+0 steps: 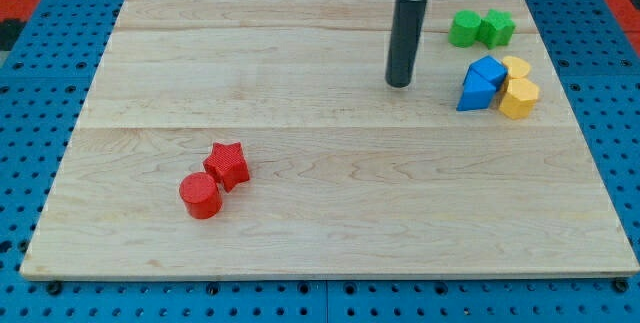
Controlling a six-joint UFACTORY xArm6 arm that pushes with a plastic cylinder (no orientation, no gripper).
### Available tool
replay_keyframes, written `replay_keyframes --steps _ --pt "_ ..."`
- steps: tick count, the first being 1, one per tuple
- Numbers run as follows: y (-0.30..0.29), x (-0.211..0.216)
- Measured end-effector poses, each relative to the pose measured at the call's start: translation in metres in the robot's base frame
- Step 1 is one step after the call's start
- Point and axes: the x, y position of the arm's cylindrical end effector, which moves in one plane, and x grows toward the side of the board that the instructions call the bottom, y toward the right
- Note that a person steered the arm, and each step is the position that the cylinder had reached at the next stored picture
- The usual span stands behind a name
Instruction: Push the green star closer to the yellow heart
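Note:
The green star (464, 29) lies near the view's top right, touching a green cylinder (497, 28) on its left. The yellow heart (517, 66) lies below them, partly hidden behind a blue cube (488, 71). My tip (399, 84) rests on the board to the left of the blue blocks and below-left of the green star, touching no block. The rod rises straight up out of the view's top.
A blue triangle (475, 92) and a yellow hexagon (518, 98) sit just below the blue cube and heart, in one tight cluster. A red star (229, 164) and a red cylinder (200, 196) lie at the lower left. The wooden board (320, 233) is ringed by blue pegboard.

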Motion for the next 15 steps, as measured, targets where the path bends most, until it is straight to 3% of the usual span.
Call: replay_keyframes --steps 3,4,8,9,11,12,15 --pt "0.081 0.033" --pt "0.059 0.028" --pt "-0.085 -0.165" --pt "-0.057 -0.178" --pt "0.112 -0.178" --pt "0.156 -0.168" --pt "0.148 -0.099"
